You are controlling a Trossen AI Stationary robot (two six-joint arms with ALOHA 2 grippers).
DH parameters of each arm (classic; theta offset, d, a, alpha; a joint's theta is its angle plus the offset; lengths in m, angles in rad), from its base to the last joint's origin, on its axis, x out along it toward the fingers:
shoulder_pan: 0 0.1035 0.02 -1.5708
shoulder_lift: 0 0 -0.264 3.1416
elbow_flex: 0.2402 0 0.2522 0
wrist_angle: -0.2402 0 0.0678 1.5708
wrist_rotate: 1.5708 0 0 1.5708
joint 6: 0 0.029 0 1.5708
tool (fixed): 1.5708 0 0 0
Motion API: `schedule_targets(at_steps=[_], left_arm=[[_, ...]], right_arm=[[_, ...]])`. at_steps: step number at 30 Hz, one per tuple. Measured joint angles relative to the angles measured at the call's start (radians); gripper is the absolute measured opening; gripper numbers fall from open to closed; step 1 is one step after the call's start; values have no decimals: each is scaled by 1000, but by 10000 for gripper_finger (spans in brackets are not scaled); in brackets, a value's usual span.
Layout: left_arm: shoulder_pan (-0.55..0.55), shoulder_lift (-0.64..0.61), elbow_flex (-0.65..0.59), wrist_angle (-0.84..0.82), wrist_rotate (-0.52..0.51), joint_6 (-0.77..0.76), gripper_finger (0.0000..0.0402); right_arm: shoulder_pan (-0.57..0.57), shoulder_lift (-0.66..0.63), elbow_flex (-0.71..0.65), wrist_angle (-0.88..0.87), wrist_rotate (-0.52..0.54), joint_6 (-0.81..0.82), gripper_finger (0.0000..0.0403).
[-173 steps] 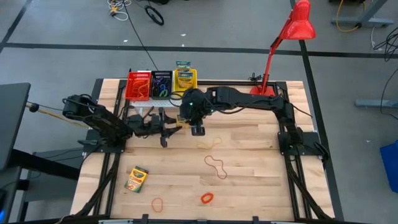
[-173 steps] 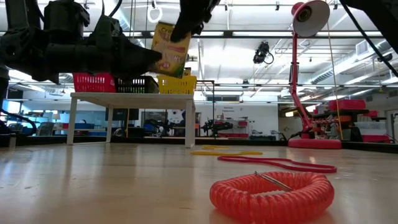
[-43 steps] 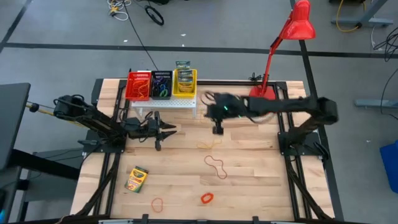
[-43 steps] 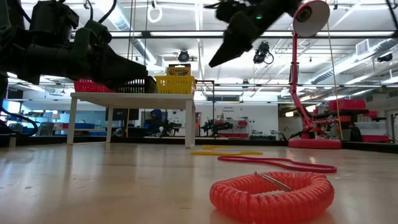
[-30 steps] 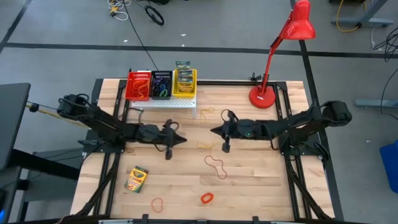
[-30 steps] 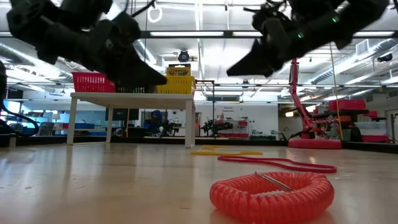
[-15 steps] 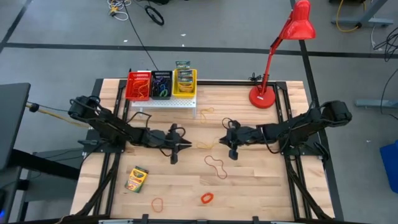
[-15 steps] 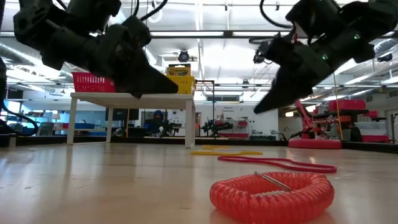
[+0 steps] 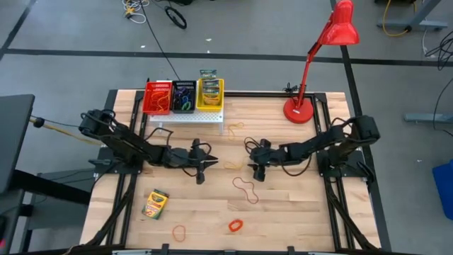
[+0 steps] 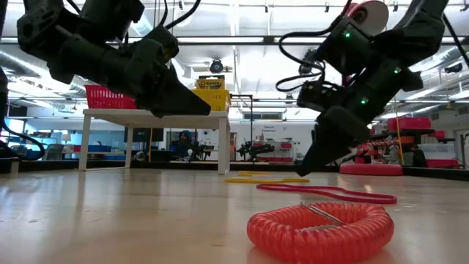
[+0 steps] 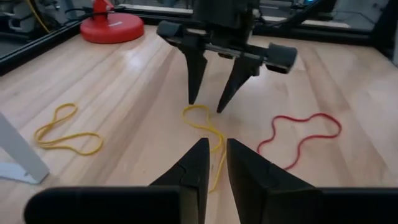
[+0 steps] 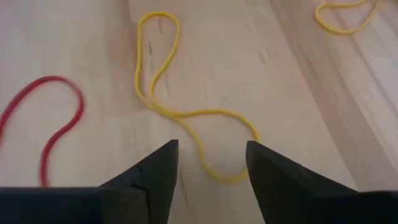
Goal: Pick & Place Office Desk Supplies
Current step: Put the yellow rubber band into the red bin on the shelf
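**Desk supplies on the wooden table, front edge to back**

- Orange coiled loop [image 9: 235, 225]: nearest the front edge, lying flat; small orange rubber band [image 9: 179, 231] near it, toward the left arm's side.
- Crayon box [image 9: 155, 202]: flat on the table, front left, well apart from both arms.
- Red rubber band [image 9: 246, 190]: loose wavy loop at mid-table, just in front of the right gripper.
- Yellow rubber band [image 9: 234, 164]: mid-table, between the two grippers.
- Left gripper [image 9: 200, 173]: low over the table beside the yellow band; fingers [image 11: 194, 163] nearly together, a slim gap between them, grasping nothing.
- Right gripper [image 9: 256, 172]: poised above the yellow band's far end, fingers [image 12: 273, 174] half open and closing, holding nothing.
- Second yellow rubber band [image 9: 234, 127]: farther back, near the white stand [image 9: 190, 118].
- Red [image 9: 158, 97], black [image 9: 184, 95] and yellow [image 9: 211, 91] baskets: on the stand at the back.
- Red lamp [image 9: 322, 49]: back right corner.
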Motion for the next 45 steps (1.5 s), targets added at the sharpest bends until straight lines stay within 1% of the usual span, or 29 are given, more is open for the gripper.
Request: schedule_targets(at_steps=[3,8,13,15,18,19,24,28,30,34,39,42,45], left_arm=[[0,25,0,3,-3,-14,63],[0,54,1,5,-2,-60,63],[0,63,2,12,0,-81,63],[0,63,3,22,0,-81,63],[0,63,3,51,2,-78,63],[1,63,5,53,5,-78,63],[1,63,19,46,26,-84,63],[1,63,52,13,30,-83,67],[1,63,70,-22,30,-83,76],[0,63,92,-58,31,-87,110],[0,82,97,-51,34,-121,171],[0,105,96,-49,25,-144,204],[0,143,108,-13,22,-166,224]], right_arm=[[0,29,24,-25,37,2,172],[-1,67,53,-59,43,6,115],[-2,72,72,-75,9,-14,88],[0,74,79,-78,3,-33,64],[4,76,87,-80,-1,-69,15],[7,76,89,-81,-1,-76,9],[34,75,113,-69,-15,-95,4],[68,74,160,-53,8,-121,3],[89,74,183,-51,43,-132,3],[113,73,235,-48,94,-126,2],[125,72,289,-48,170,-90,1],[126,72,311,-46,187,-89,1],[126,72,320,-25,201,-90,1]])
